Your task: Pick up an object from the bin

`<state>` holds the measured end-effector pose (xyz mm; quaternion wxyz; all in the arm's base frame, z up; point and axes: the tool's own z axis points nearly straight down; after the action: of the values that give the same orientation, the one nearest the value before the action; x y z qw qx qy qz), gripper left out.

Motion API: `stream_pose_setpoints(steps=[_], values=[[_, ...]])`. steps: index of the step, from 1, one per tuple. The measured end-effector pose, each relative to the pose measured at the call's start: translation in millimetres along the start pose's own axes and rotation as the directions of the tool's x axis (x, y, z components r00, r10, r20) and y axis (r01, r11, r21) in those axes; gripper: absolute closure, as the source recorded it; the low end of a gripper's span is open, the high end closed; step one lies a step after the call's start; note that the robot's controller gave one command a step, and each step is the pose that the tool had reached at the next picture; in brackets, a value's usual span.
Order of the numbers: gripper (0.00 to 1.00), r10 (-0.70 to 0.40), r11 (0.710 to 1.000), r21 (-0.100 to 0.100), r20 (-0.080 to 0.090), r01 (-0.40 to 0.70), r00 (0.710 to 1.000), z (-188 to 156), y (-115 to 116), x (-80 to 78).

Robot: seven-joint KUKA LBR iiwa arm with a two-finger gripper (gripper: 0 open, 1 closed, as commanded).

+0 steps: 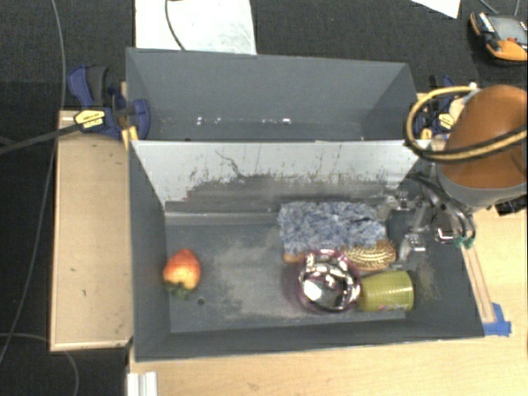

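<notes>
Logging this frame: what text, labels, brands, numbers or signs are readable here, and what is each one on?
None can be read.
White sheet behind the bin: faint grey marks, too blurred to read.
Olive-green cup, shiny metal piece, blue-grey cloth, red-yellow fruit: no lettering visible.
End effector: no label visible.

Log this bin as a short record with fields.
bin: grey metal bin
gripper: gripper, at the bin's right side, by the heap's right edge
nearest things: tan ribbed thing; yellow-green cylinder
rest of heap: blue-grey crumpled cloth; shiny silver thing
apart: red-orange fruit, alone at the left
</notes>
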<state>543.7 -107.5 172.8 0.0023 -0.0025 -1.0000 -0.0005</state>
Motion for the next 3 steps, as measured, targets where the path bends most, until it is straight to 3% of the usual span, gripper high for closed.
stream_pose_setpoints(steps=[1,2,3], values=[[0.00,-0.006,1.000,0.002,0.008,0.006,1.000,-5,0,-1.6],[0.00,-0.218,0.976,0.003,0.012,0.218,0.976,102,64,-44.1],[0.00,-0.092,0.996,0.005,0.019,0.092,0.996,37,80,-46.9]])
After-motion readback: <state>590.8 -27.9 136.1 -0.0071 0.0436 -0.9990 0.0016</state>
